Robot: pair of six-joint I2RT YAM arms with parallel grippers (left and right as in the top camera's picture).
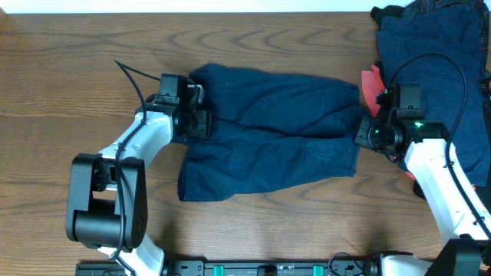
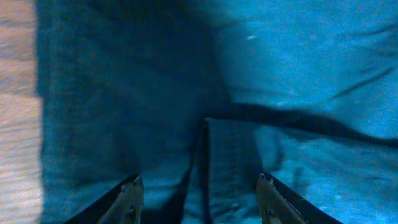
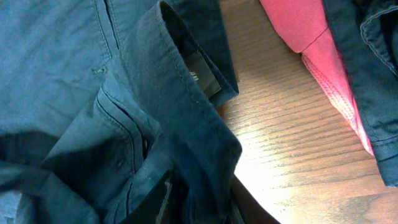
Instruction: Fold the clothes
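Across the wooden surface [image 1: 77,69] the shorts [image 1: 276,130] are lying flat, one arm working each end for folding. My left gripper [image 2: 199,193] is straddling a hem [image 2: 230,162], fingers wide. My right gripper [image 1: 360,132] seems to be pinching the raised waistband [image 3: 180,81].

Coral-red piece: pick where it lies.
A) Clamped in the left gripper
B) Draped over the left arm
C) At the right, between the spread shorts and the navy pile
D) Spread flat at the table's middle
C: the coral-red piece shows at the edge of the navy pile, just right of the shorts and their waistband.
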